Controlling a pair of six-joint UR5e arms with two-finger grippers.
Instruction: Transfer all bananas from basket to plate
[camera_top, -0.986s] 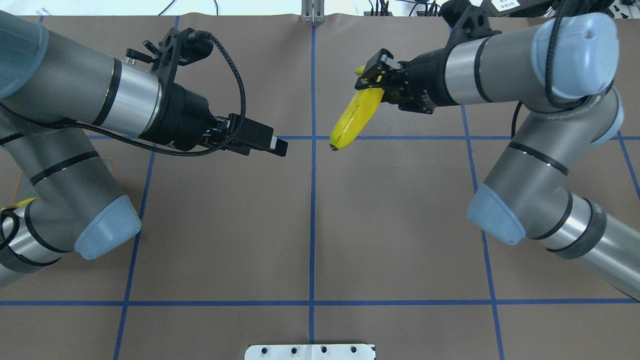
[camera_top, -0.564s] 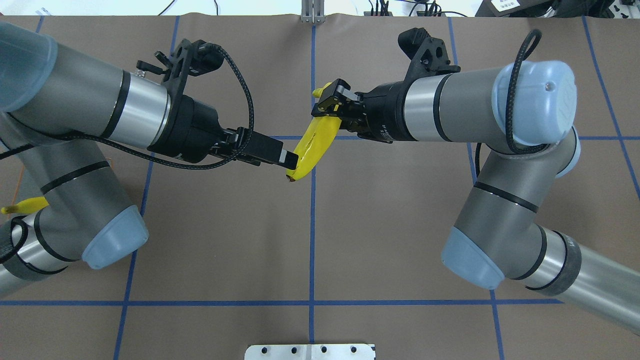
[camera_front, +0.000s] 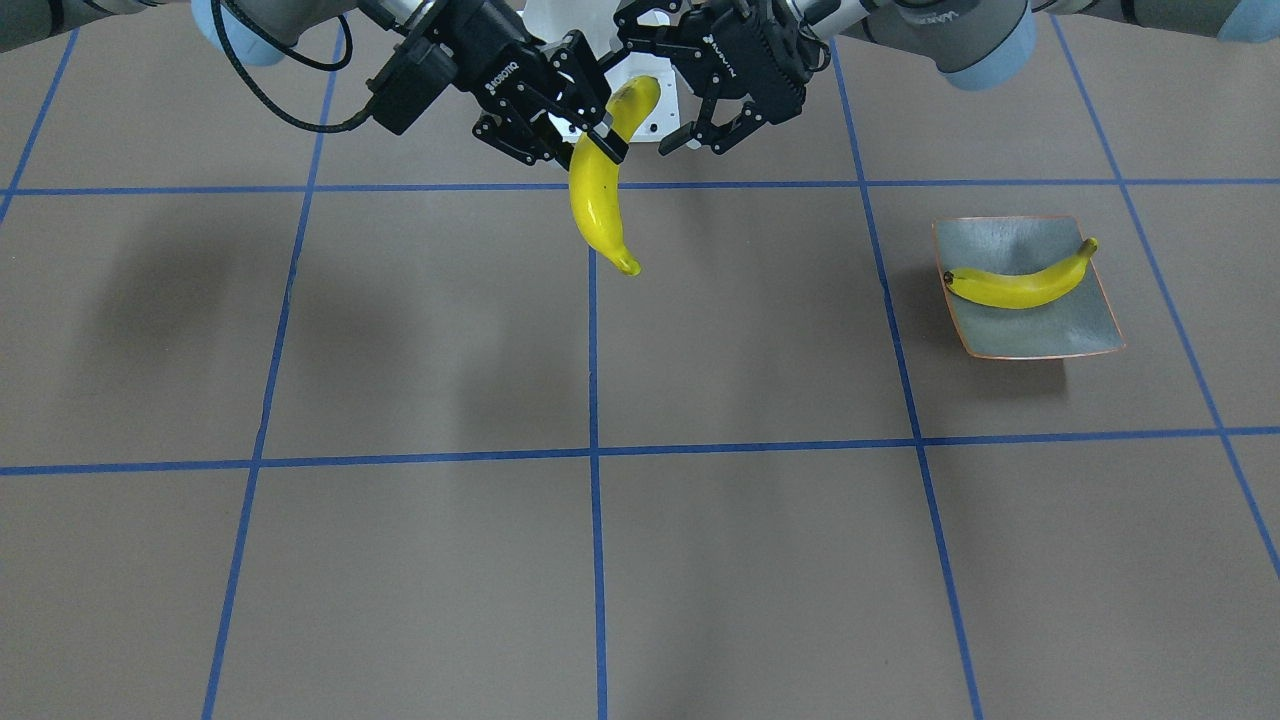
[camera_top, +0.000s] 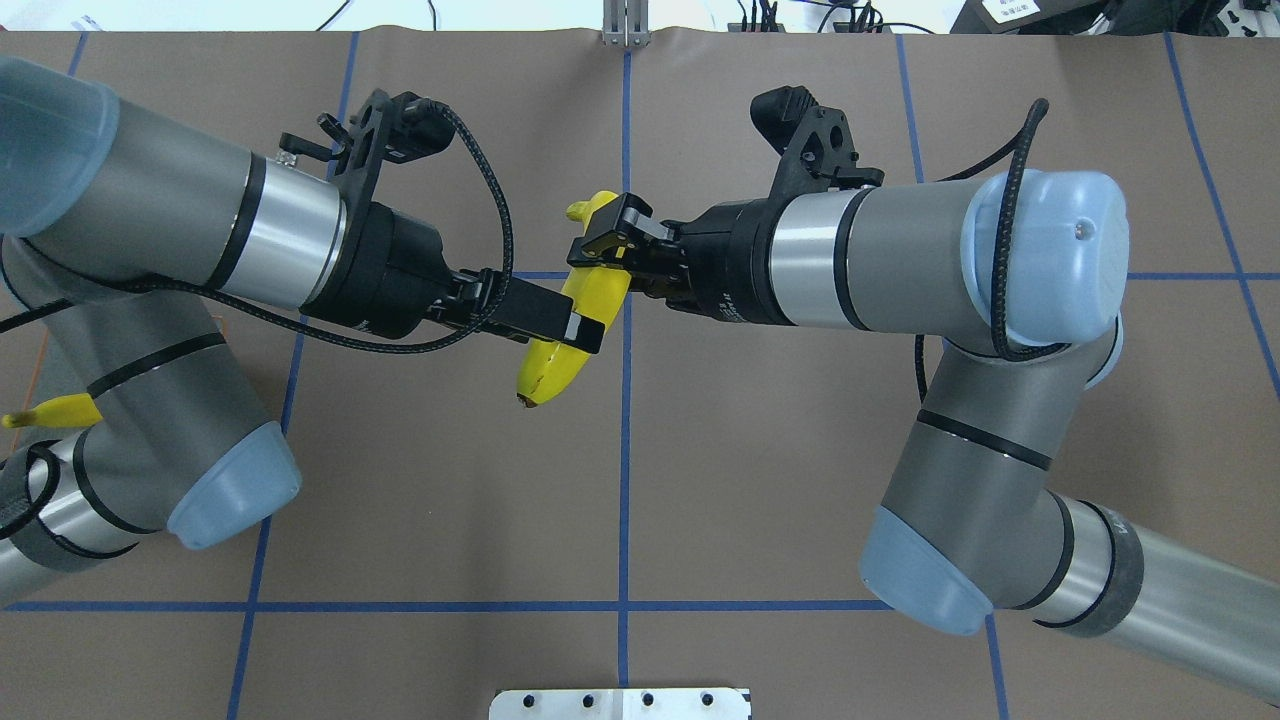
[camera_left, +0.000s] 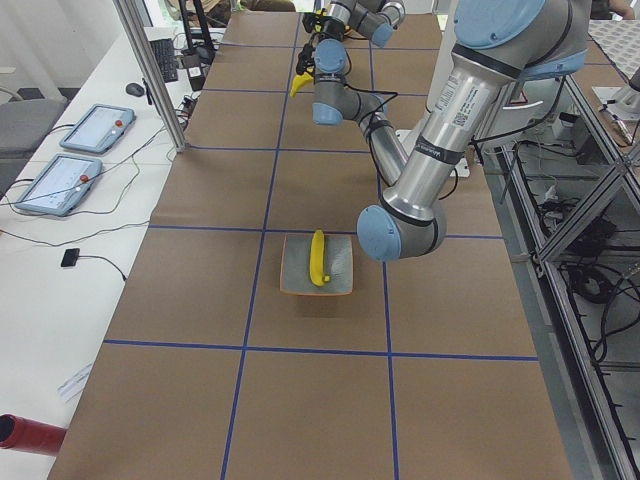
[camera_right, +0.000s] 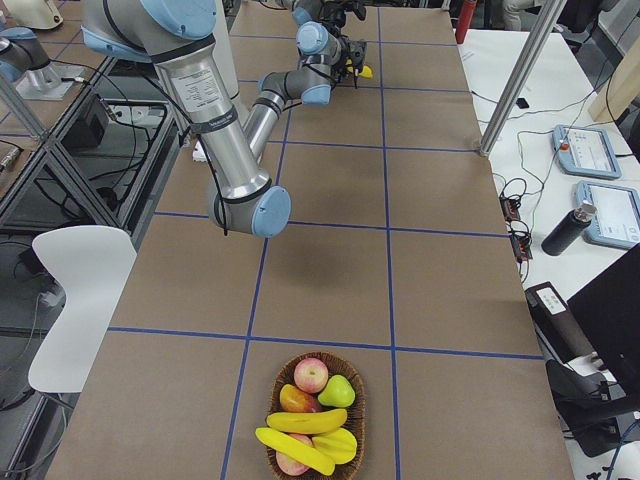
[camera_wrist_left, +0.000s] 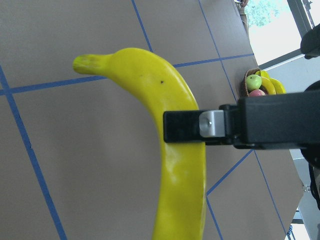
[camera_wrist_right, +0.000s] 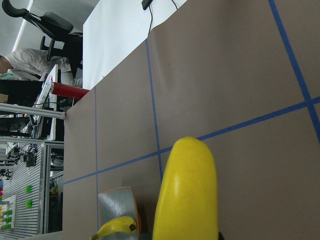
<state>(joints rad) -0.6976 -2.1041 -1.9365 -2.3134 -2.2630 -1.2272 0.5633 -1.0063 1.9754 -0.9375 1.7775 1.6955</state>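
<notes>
Dangling from right hand (camera_front: 585, 135), one banana (camera_front: 595, 215); plate (camera_front: 1085, 322) holds one, basket (camera_right: 361, 402) two.

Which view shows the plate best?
Exterior front-facing: the whole plate shows unobstructed, one banana lying on it. Exterior left shows it smaller; the right wrist catches a corner; overhead, the left arm hides nearly all of it. The other views miss it.
</notes>
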